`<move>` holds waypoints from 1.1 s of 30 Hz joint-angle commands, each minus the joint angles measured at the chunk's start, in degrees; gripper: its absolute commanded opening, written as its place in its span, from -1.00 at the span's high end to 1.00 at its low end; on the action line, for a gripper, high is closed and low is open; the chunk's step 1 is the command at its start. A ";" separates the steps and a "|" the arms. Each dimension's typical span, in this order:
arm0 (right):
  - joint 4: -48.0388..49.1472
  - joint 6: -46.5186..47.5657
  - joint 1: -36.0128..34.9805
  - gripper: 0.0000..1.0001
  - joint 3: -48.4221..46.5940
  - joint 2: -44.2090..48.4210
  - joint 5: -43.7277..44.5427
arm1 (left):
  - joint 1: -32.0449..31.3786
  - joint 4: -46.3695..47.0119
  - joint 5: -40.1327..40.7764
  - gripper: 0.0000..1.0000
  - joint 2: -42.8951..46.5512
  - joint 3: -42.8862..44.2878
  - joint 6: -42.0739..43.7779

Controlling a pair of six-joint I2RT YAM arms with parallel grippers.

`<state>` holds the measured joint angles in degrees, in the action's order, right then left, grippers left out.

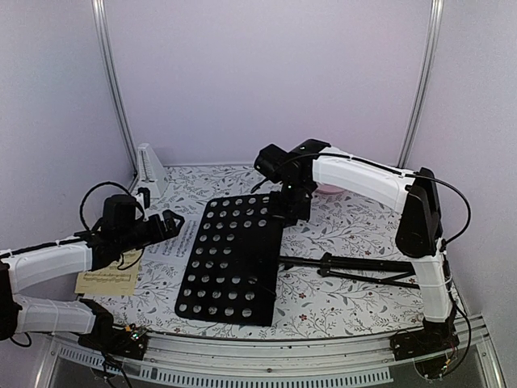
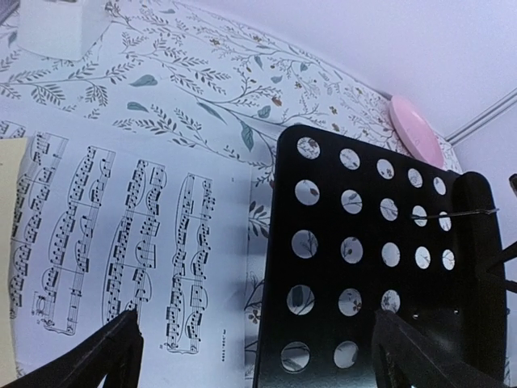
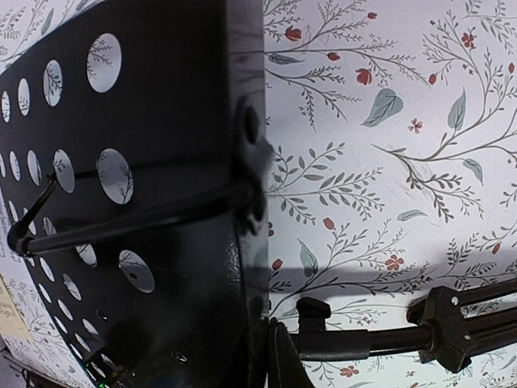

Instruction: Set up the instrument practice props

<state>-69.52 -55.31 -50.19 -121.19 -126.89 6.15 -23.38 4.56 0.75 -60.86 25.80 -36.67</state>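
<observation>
The fingertips of the right hand (image 1: pixel 289 204) are hidden by its own body at the right edge of the music stand (image 1: pixel 234 259). The right hand is closed there, pinching the plate. The yellowish sheet (image 1: pixel 105 279) is partly covered by the left arm. The left hand (image 1: pixel 166 225) is spread fully with nothing held, poised over the white sheet (image 1: pixel 176 239) beside the stand, which is laid flat mid-counter. The metronome (image 1: pixel 151 170) is set at the far left corner of the counter (image 1: pixel 339 303).
</observation>
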 commanded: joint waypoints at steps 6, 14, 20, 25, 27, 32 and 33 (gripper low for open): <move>12.80 -3.09 5.07 1.00 2.67 18.81 -3.03 | -0.60 -6.92 2.31 -0.98 9.78 9.85 7.04; 26.05 -6.05 7.31 1.00 8.13 29.15 0.89 | -0.53 6.57 -10.45 -0.98 27.04 3.33 9.43; 32.49 -7.73 8.16 1.00 10.72 33.67 2.52 | -1.69 27.21 -20.74 -0.98 32.10 -11.33 2.02; 36.33 -8.40 8.13 1.00 12.11 35.84 3.79 | -7.69 36.07 -16.67 -0.96 32.42 -16.72 3.64; 37.30 -8.62 8.18 1.00 12.16 36.28 4.11 | -11.12 37.13 -13.79 -0.96 31.76 -16.86 5.94; 39.82 -9.08 8.18 1.00 12.73 37.04 4.31 | -18.15 47.14 -6.48 -0.97 25.71 -18.21 7.97; 40.34 -9.11 8.16 1.00 12.99 37.25 4.21 | -19.18 49.12 -5.51 -0.97 23.79 -18.04 8.05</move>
<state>-47.68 -60.60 -42.24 -106.34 -95.83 10.94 -38.76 42.50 -11.18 -32.01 8.60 -30.76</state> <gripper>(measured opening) 0.016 0.985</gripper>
